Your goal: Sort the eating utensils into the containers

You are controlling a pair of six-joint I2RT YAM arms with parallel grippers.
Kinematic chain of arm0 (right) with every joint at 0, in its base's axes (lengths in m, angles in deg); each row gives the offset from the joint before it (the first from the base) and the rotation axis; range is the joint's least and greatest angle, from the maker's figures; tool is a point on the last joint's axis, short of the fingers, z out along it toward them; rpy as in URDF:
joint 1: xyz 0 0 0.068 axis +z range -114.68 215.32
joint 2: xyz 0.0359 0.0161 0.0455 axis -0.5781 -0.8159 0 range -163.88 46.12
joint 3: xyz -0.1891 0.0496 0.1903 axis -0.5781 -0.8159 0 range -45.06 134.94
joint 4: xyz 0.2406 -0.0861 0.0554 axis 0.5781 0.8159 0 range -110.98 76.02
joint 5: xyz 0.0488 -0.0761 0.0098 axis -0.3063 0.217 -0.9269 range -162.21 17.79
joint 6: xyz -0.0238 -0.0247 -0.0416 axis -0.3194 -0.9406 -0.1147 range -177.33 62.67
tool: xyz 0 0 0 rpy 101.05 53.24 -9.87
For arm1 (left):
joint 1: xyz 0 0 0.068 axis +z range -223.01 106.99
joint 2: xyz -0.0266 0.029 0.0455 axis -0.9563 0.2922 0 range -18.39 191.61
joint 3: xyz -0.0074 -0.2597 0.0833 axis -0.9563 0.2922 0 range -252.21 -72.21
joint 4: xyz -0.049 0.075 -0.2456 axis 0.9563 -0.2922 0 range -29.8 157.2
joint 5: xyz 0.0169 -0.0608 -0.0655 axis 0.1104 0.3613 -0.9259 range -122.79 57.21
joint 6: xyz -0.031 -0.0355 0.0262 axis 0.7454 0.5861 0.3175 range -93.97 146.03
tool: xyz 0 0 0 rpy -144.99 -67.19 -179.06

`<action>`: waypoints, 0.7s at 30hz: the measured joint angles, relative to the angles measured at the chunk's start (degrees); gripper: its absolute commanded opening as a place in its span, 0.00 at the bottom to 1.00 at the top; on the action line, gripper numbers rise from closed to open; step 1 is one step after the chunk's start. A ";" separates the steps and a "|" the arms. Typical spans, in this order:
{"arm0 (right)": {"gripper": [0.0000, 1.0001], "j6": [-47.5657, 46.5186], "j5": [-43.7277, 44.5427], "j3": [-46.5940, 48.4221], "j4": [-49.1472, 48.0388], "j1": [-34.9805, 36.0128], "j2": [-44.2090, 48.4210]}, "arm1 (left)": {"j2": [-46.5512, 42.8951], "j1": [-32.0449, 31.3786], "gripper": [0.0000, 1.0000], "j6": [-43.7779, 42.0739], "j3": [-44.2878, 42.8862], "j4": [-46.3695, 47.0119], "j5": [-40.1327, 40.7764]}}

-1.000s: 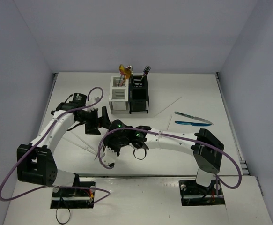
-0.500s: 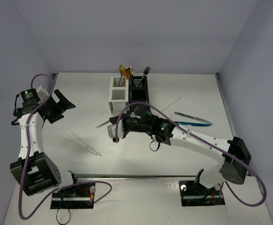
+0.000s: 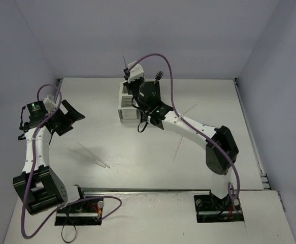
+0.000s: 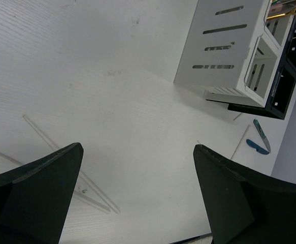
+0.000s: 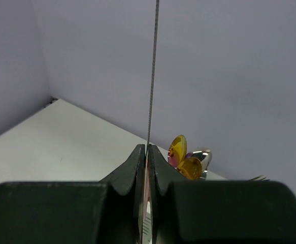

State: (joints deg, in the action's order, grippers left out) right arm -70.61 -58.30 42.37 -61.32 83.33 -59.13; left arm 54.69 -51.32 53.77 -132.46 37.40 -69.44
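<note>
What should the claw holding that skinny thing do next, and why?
The right claw is shut on a thin grey utensil and hangs about over the white caddy, near the gold spoons. The utensil is not in a compartment yet, so the claw should probably lower it straight down into one.

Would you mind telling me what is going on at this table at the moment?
The robot is sorting cutlery. Its right pincer is shut on a thin utensil, holding it upright above the white caddy and black caddy, where gold spoons already stand. The left pincer is open and empty, off to the left. Clear sticks and a blue utensil lie unsorted on the table.
</note>
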 measured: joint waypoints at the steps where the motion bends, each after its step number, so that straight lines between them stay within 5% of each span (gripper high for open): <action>1: 0.00 1.51 1.82 1.63 -0.19 -0.07 -1.82 | 0.00 0.00 0.90 0.00 0.39 0.23 0.00; 15: 0.00 13.01 7.89 6.89 -0.12 -3.12 -15.80 | 1.20 0.00 0.90 -0.06 2.97 2.89 -1.19; 18: 0.10 14.86 7.70 7.07 -0.01 -3.56 -16.85 | 1.95 0.00 0.90 -0.10 3.16 3.48 -1.48; 21: 0.33 16.75 7.19 7.29 0.48 -3.99 -17.42 | 2.45 0.00 0.90 -0.26 3.65 3.76 -1.52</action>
State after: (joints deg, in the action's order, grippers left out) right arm -53.85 -51.10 49.66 -60.84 79.35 -76.55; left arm 57.14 -51.32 53.51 -128.82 41.16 -70.96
